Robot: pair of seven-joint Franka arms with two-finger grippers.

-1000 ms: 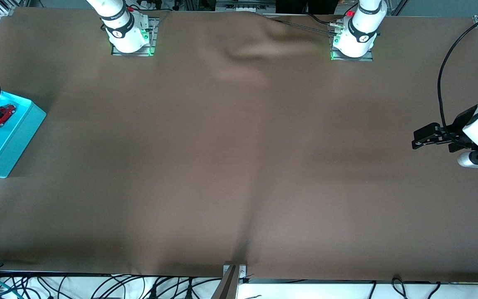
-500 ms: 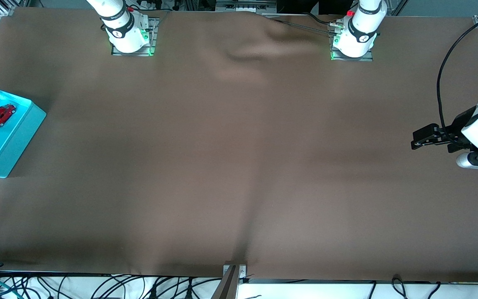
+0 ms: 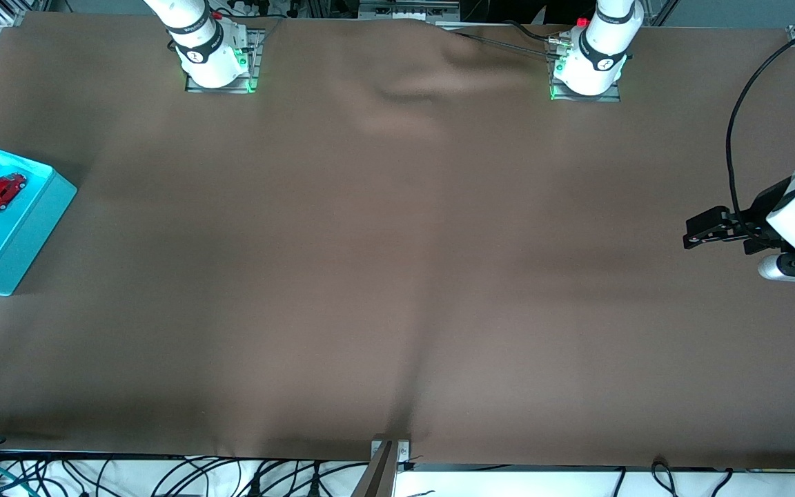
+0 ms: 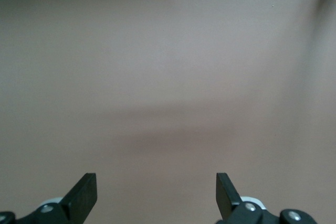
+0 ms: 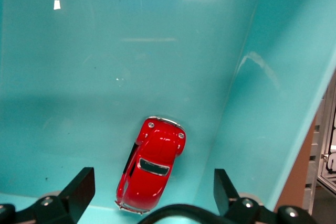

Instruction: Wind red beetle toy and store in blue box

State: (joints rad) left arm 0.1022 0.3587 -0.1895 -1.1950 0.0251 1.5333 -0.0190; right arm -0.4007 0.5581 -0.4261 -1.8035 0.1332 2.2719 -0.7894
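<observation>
We see the red beetle toy (image 5: 152, 164) lying loose on the floor of the blue box (image 3: 21, 228), at the right arm's end of the desk (image 3: 397, 276). Right gripper (image 5: 152, 195) hovers over it, jaws wide, empty. Toy's long axis runs slantwise between them. Left gripper (image 4: 156, 195) waits, jaws wide.

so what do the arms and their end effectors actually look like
Both arms are glossy white with black bands near the bases, which show green lights. The left end effector is black, on a white wrist with grey housing; a black cable loops above it. Its fingers are flat, dark and wedge-shaped with small screws. The right end effector has the same fingers, with a black cable curving between them.
</observation>
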